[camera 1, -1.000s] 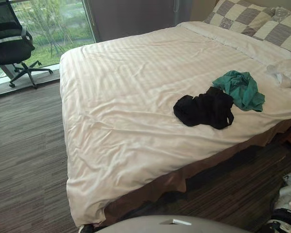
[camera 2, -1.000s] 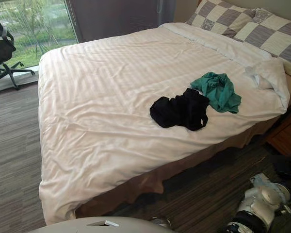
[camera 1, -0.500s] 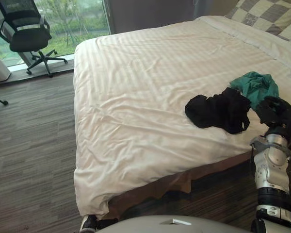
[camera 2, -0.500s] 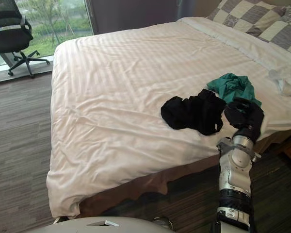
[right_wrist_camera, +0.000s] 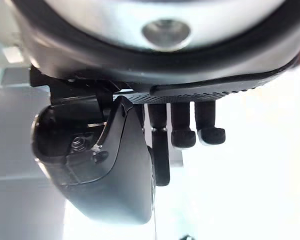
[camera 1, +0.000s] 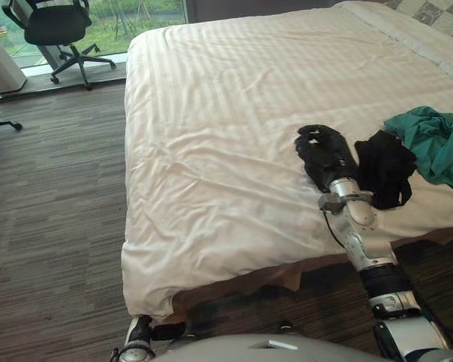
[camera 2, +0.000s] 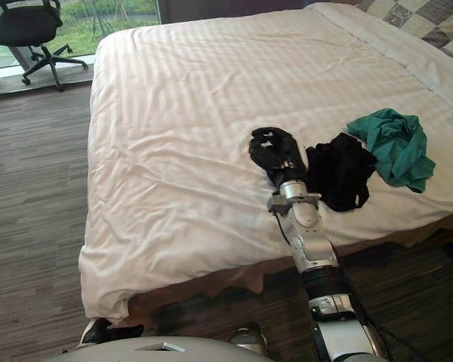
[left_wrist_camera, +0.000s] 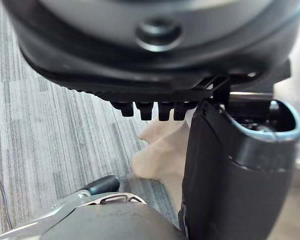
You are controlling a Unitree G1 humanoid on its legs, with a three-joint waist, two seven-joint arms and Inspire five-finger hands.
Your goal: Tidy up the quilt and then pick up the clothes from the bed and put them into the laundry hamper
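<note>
A white striped quilt (camera 1: 234, 113) lies spread over the bed with light wrinkles near its front corner. On its right side sits a crumpled black garment (camera 1: 385, 170), and a teal garment (camera 1: 434, 143) lies just beyond it. My right hand (camera 1: 325, 154) rests over the quilt against the black garment's left edge. In the right wrist view its fingers (right_wrist_camera: 182, 127) hang relaxed with nothing between them and the thumb. My left hand (left_wrist_camera: 155, 75) hangs above the floor beside the bed with loose fingers and nothing in it.
A black office chair (camera 1: 57, 23) and a white cylinder (camera 1: 0, 68) stand by the window at the far left. Checked pillows (camera 2: 423, 19) lie at the bed's head. Dark striped floor (camera 1: 53, 226) runs along the bed's left and front sides.
The camera has shifted. My right arm came up from below, reached the bed by the teal garment, then crossed left to the black garment's left edge.
</note>
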